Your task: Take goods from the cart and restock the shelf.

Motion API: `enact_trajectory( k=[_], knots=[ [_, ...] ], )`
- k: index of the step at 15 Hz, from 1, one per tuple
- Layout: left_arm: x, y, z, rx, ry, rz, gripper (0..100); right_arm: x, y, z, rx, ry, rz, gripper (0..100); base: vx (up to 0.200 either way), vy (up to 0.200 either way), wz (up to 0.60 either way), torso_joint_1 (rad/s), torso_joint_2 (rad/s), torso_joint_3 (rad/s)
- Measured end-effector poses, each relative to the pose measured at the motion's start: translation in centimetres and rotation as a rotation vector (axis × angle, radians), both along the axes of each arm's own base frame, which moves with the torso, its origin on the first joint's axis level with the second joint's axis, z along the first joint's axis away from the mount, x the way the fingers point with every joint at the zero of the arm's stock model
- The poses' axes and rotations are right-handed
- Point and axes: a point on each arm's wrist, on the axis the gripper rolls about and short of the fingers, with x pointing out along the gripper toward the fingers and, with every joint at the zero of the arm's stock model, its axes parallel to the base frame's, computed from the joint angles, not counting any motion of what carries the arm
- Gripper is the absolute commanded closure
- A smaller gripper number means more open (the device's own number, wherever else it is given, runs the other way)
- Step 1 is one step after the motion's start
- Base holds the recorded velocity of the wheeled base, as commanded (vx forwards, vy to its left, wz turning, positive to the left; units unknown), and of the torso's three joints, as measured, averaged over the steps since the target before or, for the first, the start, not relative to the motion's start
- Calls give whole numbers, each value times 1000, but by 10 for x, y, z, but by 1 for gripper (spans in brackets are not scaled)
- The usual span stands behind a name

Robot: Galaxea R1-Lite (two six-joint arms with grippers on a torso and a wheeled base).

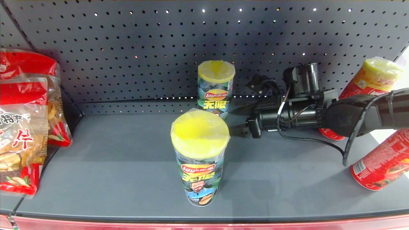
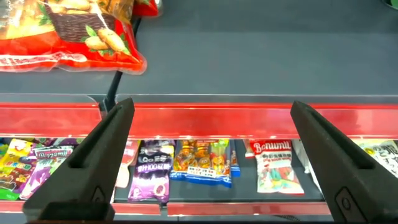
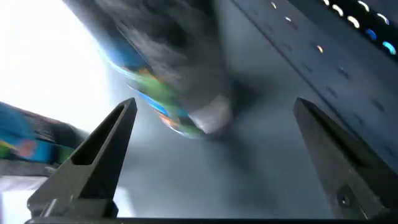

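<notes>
Two claws gape: we see the right claw (image 1: 237, 120) just beside the rear chip can (image 1: 216, 92) (seemingly not touching), the left claw (image 2: 211, 104) facing the shelf (image 1: 127, 153).

Light pinpricks dot the dark pegboard (image 1: 127, 48) behind the grey shelf (image 1: 111, 159).

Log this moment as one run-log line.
right gripper: open, beside rear yellow-lidded cylindrical chip can | front yellow-lidded chip can: upright on grey metal shelf | left gripper: open, empty
</notes>
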Motion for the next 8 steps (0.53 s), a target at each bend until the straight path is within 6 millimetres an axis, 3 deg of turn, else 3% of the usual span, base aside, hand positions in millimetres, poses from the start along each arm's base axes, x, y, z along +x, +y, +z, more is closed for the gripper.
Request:
enact_trajectory(
  k=[8],
  knots=[
    [0,0,0,0,0,0,0,-16,-21,26,29,-52,-41,0,0,0,0,0,0,0]
  ],
)
